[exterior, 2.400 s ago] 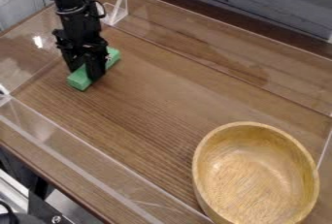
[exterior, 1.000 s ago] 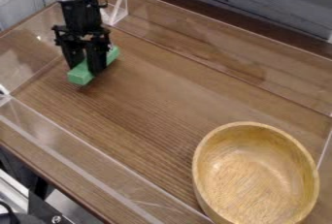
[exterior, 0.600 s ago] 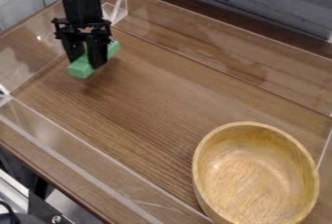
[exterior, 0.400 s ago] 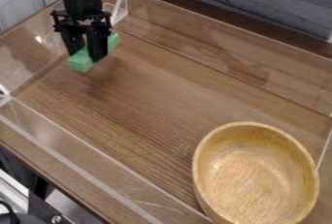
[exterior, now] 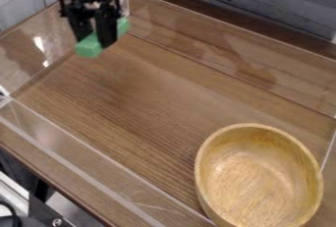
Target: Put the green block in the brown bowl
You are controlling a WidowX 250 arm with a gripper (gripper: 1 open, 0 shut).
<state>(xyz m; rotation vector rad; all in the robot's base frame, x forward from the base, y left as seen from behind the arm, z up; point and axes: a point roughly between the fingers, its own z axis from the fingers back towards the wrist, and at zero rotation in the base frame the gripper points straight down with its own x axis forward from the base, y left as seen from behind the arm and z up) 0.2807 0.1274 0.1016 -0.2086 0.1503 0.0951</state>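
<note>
Aloft at the far left corner of the wood-grain surface (exterior: 157, 103), the green block (exterior: 90, 44) is seen clamped between the dark fingers of the tool (exterior: 98, 36), which is closed on it and pointed steeply downward; the block is held clear of the surface, with its lower end showing below the fingertips. At the opposite, near-right corner the brown bowl (exterior: 210, 157) is seen sitting empty, well apart from the block, so the whole diagonal of the surface is judged left to be crossed before any release. Low transparent walls (exterior: 79, 172) are seen ringing the work area. Only part of the block appears to be gripped, so a slip or a twist in the grasp could be caused by a quick carry; a drop short of the thick rim, or a bounce off it, could be caused by an early release, and the bowl could be nudged if the descent were made too low
</note>
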